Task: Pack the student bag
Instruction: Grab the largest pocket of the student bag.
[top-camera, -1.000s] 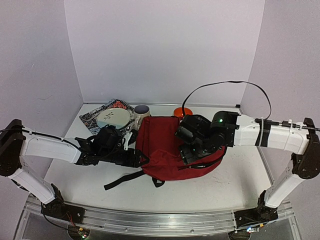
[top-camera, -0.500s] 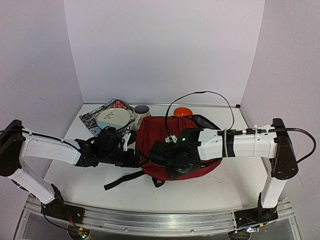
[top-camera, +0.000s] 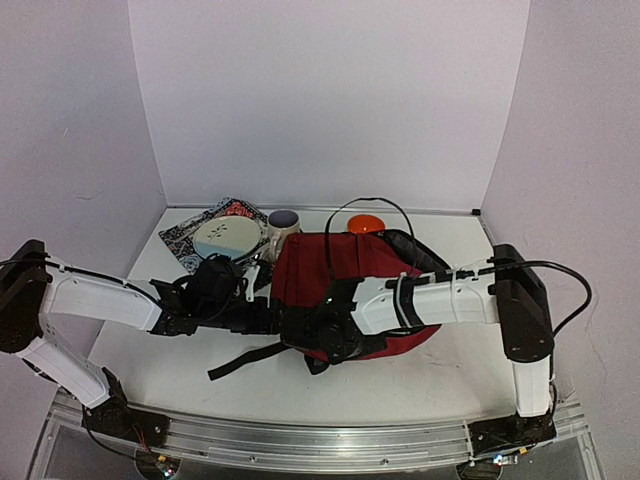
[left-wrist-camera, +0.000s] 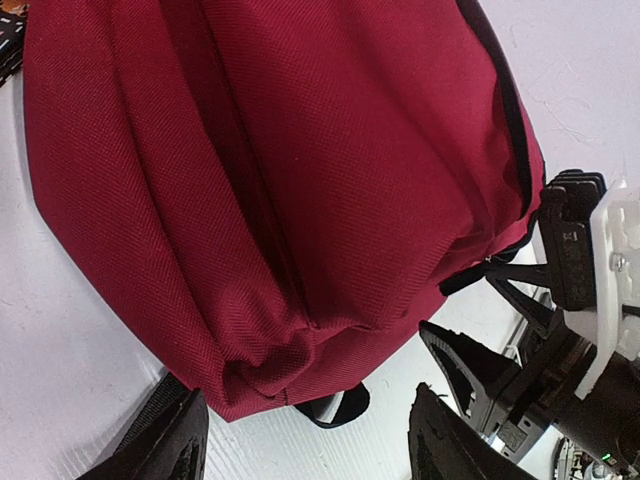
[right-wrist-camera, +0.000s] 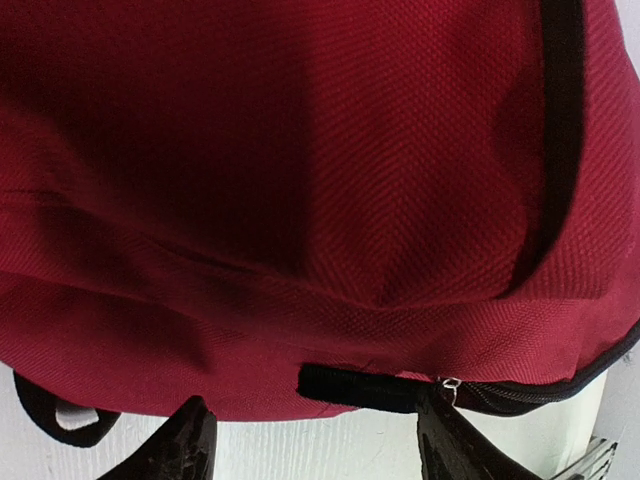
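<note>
**A:** What changed?

**B:** The right tool (right-wrist-camera: 315, 445) has swung across the student bag (top-camera: 345, 270) to its near edge, close to the left tool (left-wrist-camera: 305, 442).

**A:** Gripping?

**B:** No, both tools are wide apart and holding nothing. The bag lies mid-worktop (top-camera: 450, 375). The zip pull (right-wrist-camera: 449, 383) is just ahead, so opening probably comes next.

Dark red student bag (top-camera: 318, 266); mug (top-camera: 284, 224) seemingly purple inside.
</note>
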